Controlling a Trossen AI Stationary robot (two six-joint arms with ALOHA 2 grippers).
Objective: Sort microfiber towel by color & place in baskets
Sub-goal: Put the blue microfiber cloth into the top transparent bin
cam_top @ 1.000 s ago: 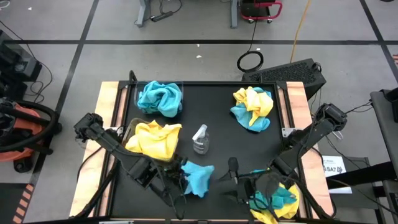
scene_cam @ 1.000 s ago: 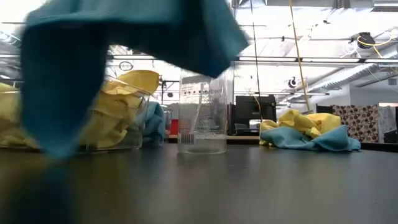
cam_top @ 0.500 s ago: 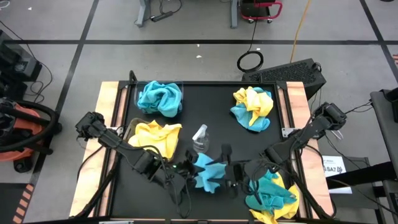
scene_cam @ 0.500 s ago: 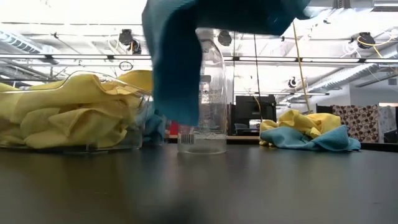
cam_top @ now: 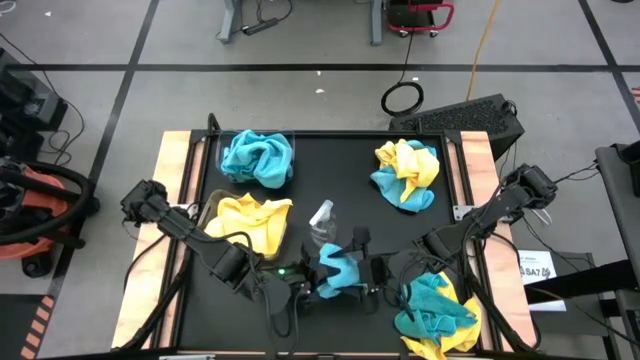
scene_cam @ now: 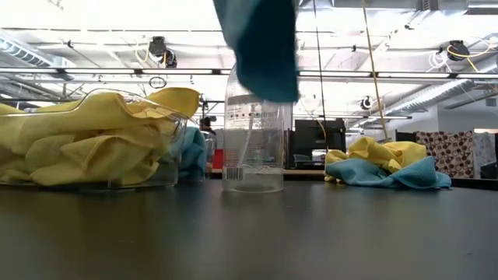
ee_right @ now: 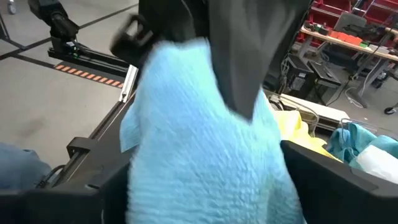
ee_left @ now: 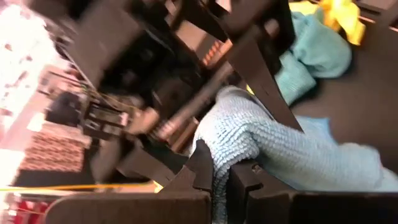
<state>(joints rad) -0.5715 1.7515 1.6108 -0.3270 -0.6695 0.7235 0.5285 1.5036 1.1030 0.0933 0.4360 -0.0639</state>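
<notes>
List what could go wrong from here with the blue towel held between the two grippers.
1. The left gripper is shut on the teal towel while the right gripper stands open around it; if the left lets go too early, the towel may drop.
2. The towel hangs right next to the spray bottle, so a swing could tip it.
3. Both grippers sit very close, so they may collide.

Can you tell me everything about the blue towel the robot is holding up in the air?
The teal-blue towel is soft, fuzzy cloth, crumpled and hanging above the dark table near its front edge. The left gripper is shut on one fold. The right gripper is open, its fingers on either side of the cloth. A drooping end dangles in front of the clear spray bottle.
</notes>
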